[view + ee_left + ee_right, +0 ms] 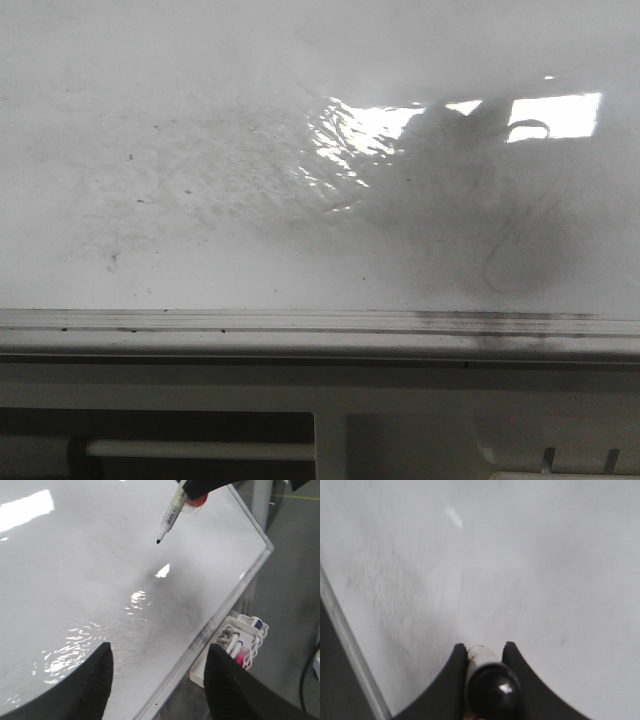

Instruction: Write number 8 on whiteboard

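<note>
The whiteboard [200, 120] is glossy white with grey smudges, a glare patch and a grey metal strip [300, 322] along its near edge. No black number 8 shows on it; only a faint grey curved smudge [505, 250] lies inside a dark shadow. My right gripper [484, 647] is shut on a marker [490, 680]. In the left wrist view the marker [171, 512] points down with its black tip just above the board [75, 580]. My left gripper [157, 652] is open and empty over the board's edge. Neither gripper shows in the front view.
A white wire basket [245, 640] with several markers hangs off the board's edge strip [220, 615]. Beyond the edge is grey floor. A white frame with a bar [200, 450] lies below the board in the front view.
</note>
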Motion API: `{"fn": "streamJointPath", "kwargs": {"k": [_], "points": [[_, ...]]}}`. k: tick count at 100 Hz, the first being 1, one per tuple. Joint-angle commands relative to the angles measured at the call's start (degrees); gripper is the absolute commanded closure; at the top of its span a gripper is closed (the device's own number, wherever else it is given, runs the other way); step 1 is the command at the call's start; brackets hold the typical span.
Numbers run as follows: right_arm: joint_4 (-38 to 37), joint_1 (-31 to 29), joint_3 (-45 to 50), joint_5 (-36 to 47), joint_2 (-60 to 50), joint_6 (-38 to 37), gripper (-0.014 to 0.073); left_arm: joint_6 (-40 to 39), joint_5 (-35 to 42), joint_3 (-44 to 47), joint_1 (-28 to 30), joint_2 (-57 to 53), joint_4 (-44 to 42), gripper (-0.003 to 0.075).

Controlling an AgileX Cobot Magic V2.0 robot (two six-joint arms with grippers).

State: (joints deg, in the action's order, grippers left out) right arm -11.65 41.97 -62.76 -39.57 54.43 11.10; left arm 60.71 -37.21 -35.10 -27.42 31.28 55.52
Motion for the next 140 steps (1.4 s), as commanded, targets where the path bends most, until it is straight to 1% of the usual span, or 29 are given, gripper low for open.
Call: {"fn": "streamJointPath", "kwargs": {"k": [1, 5, 9, 17, 19, 24, 28, 49, 68, 85, 99, 106, 114, 122, 140], "points": [[-3.02, 0.22, 2.64, 16.66, -3.45, -4.59, 0.0629, -4.46, 4.52, 1.14, 2.03, -3.41, 2.45, 0.0414], [-4.75, 0.22, 5.41, 22.43, -3.99, -4.59, 0.0629, -5.49, 4.77, 2.18, 2.62, -4.5, 2.69, 0.0444], [-6.53, 0.07, 7.47, 24.5, -4.08, -4.59, 0.0629, -6.11, 4.77, 2.91, 3.11, -5.17, 2.98, 0.0488], [-9.44, -0.23, 11.37, 24.43, -4.21, -4.59, 0.0629, -6.37, 4.77, 4.16, 3.34, -6.0, 3.99, 0.0598], [-9.76, -0.46, 11.97, 24.32, -3.95, -4.59, 0.0629, -6.37, 4.77, 4.28, 3.34, -6.11, 3.99, 0.0618], [-9.82, -0.93, 14.01, 24.87, -3.76, -4.59, 0.0629, -6.37, 4.67, 4.51, 3.34, -6.11, 4.33, 0.07], [-9.82, -1.58, 15.0, 25.87, -3.76, -4.59, 0.0629, -6.37, 4.67, 4.51, 3.34, -6.11, 4.59, 0.0742], [-9.82, -5.51, 16.14, 29.05, -3.25, -4.59, 0.0629, -6.37, 4.92, 4.51, 3.34, -6.11, 5.07, 0.0741], [-9.71, -8.38, 16.14, 29.15, -1.37, -4.59, 0.0629, -6.37, 4.92, 4.51, 3.34, -6.11, 5.07, 0.0741], [-9.32, -8.64, 16.14, 29.5, 1.3, -4.59, 0.063, -6.37, 4.92, 4.51, 3.34, -6.11, 5.07, 0.0741], [-4.81, -8.38, 16.14, 29.5, 3.27, -4.59, 0.0638, -6.37, 4.92, 4.51, 3.34, -6.11, 5.07, 0.0741], [-4.4, -7.26, 16.14, 29.09, 3.61, -4.59, 0.0638, -6.37, 4.92, 4.51, 3.34, -6.11, 5.07, 0.0741], [-4.69, -5.58, 16.14, 27.38, 3.51, -4.59, 0.0638, -6.37, 4.92, 4.51, 3.34, -6.11, 5.15, 0.0741], [-5.57, -5.22, 16.14, 24.4, 3.06, -4.59, 0.0637, -6.37, 4.92, 4.51, 3.34, -6.11, 5.52, 0.0741], [-5.57, -9.12, 16.14, 16.16, -1.04, -4.59, 0.0637, -6.37, 4.71, 4.51, 3.34, -6.11, 6.51, 0.0741]]}}
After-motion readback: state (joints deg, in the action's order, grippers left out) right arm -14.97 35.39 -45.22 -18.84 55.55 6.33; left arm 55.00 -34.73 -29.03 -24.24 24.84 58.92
